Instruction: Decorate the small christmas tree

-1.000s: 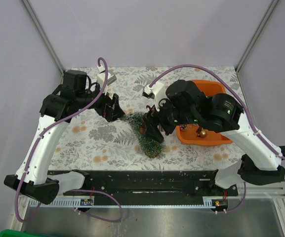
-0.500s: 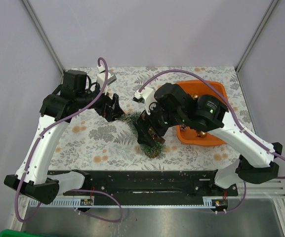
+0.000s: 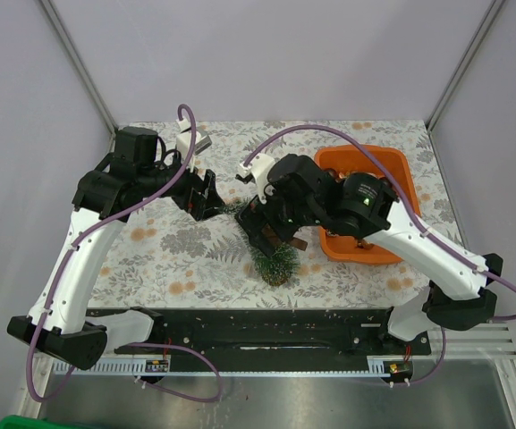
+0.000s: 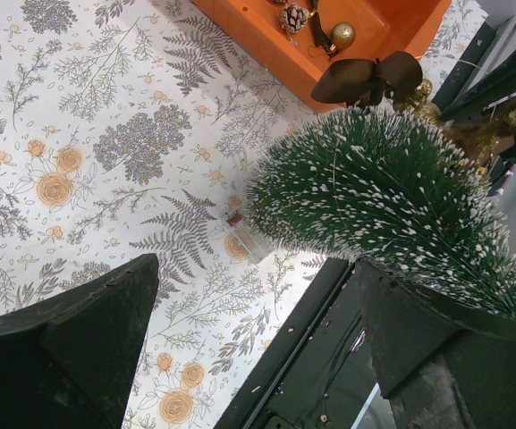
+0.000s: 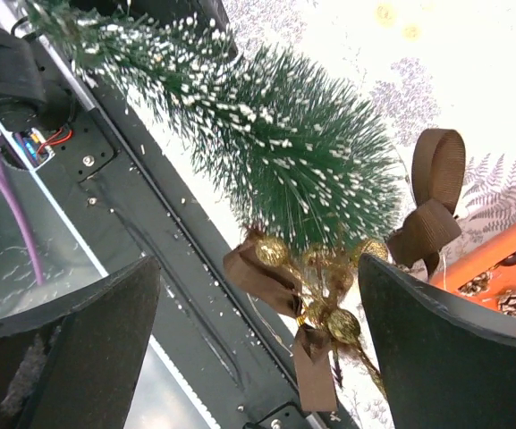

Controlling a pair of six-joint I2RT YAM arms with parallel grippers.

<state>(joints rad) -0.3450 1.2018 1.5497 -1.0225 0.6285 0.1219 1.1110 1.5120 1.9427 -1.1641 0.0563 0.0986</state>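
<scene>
The right gripper (image 3: 273,234) is hanging over the tree (image 3: 281,263) at the centre of the top view. It has slid left since a second ago, so more of the orange tray (image 3: 399,163) is now showing behind its arm. Its jaws are also standing wider than they were, released and clasping nothing. The left gripper (image 3: 206,193) is staying where it was, just left of the tree's thin end, with its jaws likewise spread and grasping nothing. The tree is keeping its place too: it is standing on the flowered table (image 3: 177,241), near the lower edge and left of the tray. Its long axis is running diagonally in the top view, the tip pointing to the upper left toward the left gripper and the broad base pointing to the lower right. In the right wrist view it is slanting from tip at upper left to base at lower centre. Brown bows (image 5: 435,197) and gold balls (image 5: 329,322) are clustering at that base, touching the needles. Pine cones (image 5: 514,301) are lying in the tray at the lower right corner.
</scene>
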